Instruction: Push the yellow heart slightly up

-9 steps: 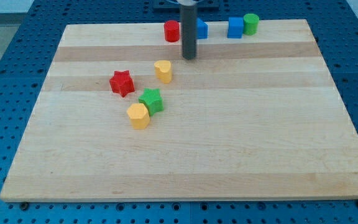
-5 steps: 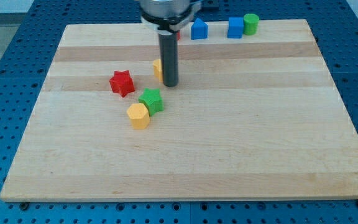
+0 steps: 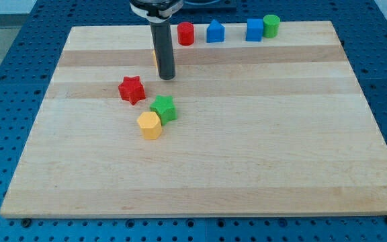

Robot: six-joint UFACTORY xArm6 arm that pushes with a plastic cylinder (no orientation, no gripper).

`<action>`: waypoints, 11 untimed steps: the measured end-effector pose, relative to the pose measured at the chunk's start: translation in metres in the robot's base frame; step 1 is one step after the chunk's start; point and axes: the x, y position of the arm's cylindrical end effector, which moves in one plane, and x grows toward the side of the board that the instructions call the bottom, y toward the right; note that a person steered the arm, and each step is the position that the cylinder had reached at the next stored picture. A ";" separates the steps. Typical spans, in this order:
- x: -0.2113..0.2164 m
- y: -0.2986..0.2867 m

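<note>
The yellow heart (image 3: 155, 58) is almost wholly hidden behind my rod; only a thin yellow sliver shows at the rod's left edge, in the upper middle of the wooden board (image 3: 247, 148). My tip (image 3: 166, 76) rests on the board just below and right of that sliver, seemingly against the heart. The red star (image 3: 132, 89) lies down-left of the tip, apart from it.
A green star (image 3: 163, 107) touches a yellow hexagonal block (image 3: 150, 125) below the tip. Along the view's top edge stand a red cylinder (image 3: 185, 33), a blue house-shaped block (image 3: 214, 31), a blue cube (image 3: 254, 29) and a green cylinder (image 3: 271, 25).
My rod came down from the top to the yellow heart, then moved up and left. The heart has shifted up and left with it. The other blocks stayed put.
</note>
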 end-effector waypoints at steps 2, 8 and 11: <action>-0.044 0.000; -0.068 -0.050; -0.092 -0.030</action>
